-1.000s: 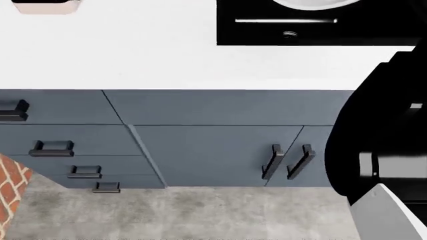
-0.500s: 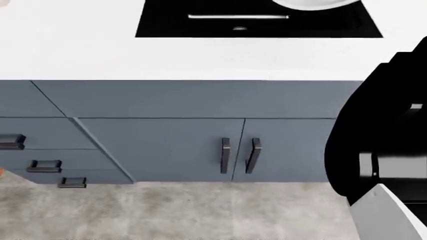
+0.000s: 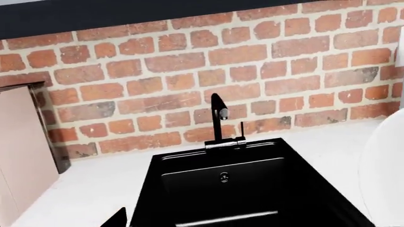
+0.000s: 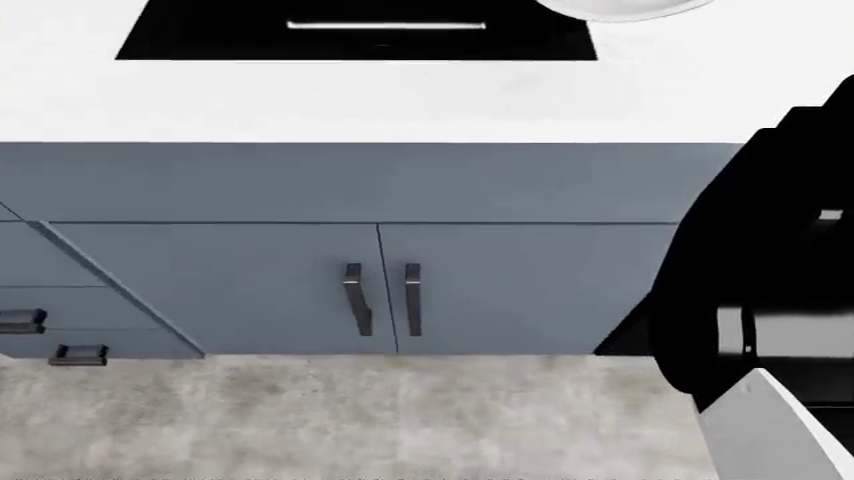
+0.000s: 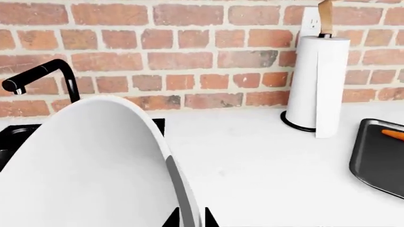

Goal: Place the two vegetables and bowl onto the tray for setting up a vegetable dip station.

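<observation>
- Right tool (image 5: 189, 222) is clamped on the rim of the bowl (image 5: 88, 170), carried tilted above the table (image 5: 252, 161) near the sink (image 5: 13, 137).
- Left tool: barely in frame, can't tell its state.
- Tray (image 5: 379, 156) sits further along the table past the paper-towel roll (image 5: 315, 85); carrot (image 5: 392, 134) already lies on it. Cucumber not visible.
- Step, by my read: transporting the bowl. Next: traverse to the tray, level the bowl, lower clear of the carrot, release.
</observation>
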